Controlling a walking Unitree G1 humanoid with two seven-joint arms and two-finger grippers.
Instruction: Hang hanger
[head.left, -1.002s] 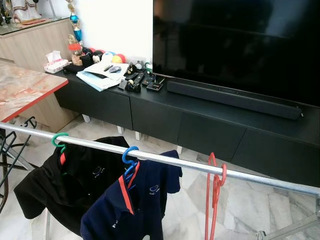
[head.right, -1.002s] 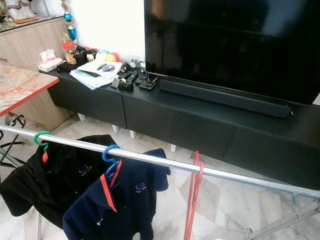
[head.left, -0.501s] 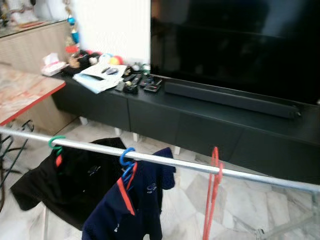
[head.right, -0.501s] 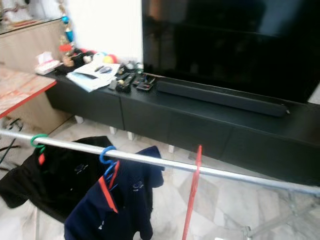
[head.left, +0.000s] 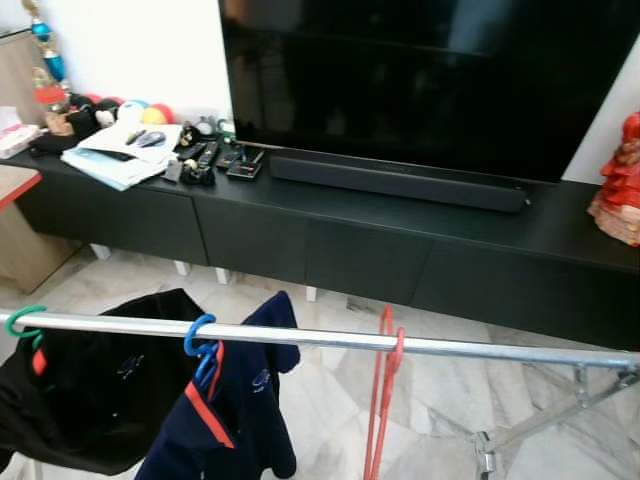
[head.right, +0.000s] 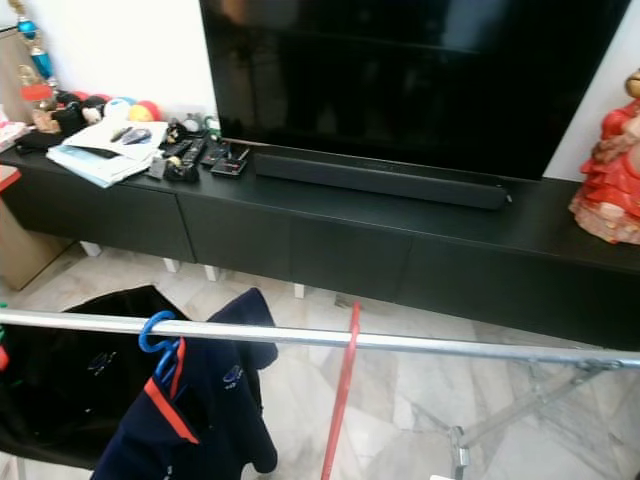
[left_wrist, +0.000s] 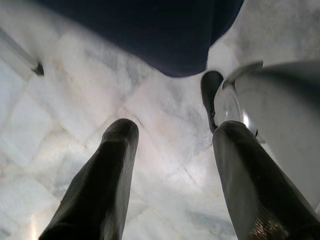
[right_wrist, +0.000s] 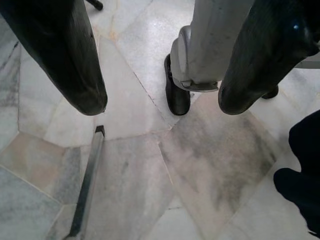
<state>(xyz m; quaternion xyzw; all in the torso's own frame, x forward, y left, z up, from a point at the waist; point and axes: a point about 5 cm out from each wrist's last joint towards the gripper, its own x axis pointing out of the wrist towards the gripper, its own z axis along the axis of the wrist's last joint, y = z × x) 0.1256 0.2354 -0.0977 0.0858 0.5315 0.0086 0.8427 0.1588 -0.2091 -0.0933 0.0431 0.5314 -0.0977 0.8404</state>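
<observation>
A shiny silver metal clothes rail (head.left: 300, 337) runs from nine o'clock to three o'clock across the low part of the head views, its long axis almost level. From nine o'clock along it hang a green plastic hook carrying a black polo shirt (head.left: 90, 400), a blue plastic hook carrying a navy polo shirt with red trim (head.left: 225, 420), then the bare red plastic hanger (head.left: 383, 400), already hooked over the rail just past six o'clock and dangling straight down. Both arms hang low toward the pale marble floor (right_wrist: 130, 190): the left gripper (left_wrist: 172, 132) has its fingers spread and empty beneath the navy hem, and the right gripper (right_wrist: 162, 107) is likewise spread and empty. Judging by this, the hanging looks done.
</observation>
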